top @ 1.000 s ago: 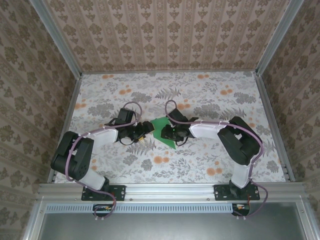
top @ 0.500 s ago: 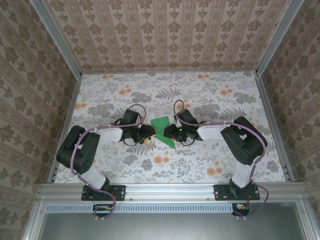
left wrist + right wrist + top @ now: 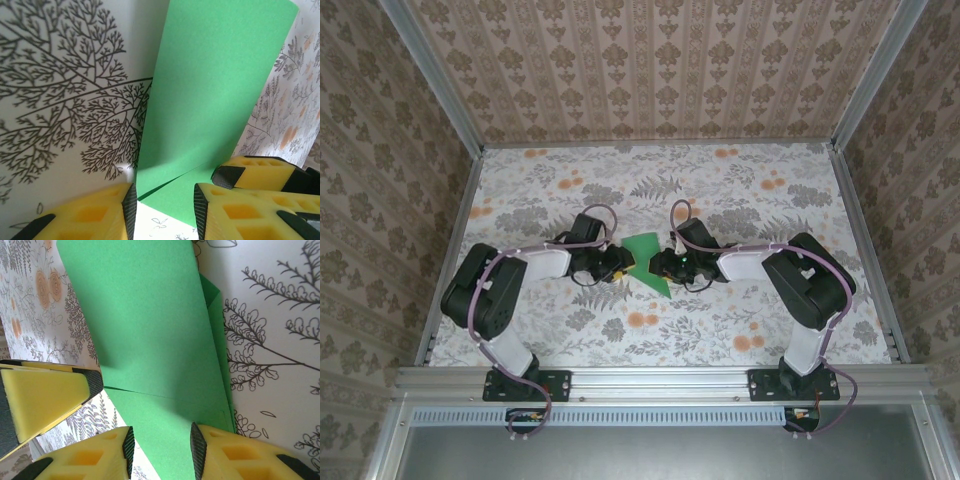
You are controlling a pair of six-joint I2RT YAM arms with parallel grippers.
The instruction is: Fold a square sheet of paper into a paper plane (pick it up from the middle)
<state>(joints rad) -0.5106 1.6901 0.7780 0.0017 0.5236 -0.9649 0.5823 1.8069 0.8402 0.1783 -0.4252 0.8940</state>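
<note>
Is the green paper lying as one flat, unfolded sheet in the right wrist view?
No, the green paper shows a crease across it and a second layer sticking out along its right edge.

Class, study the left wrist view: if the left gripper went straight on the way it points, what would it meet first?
Most likely the folded green paper: its near corner lies just ahead of the left gripper, between the open jaws.

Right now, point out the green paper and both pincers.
green paper (image 3: 642, 250), top view, its far part.
left pincer (image 3: 164, 202), left wrist view, midway between fingertips.
right pincer (image 3: 161, 445), right wrist view, midway between fingertips.
</note>
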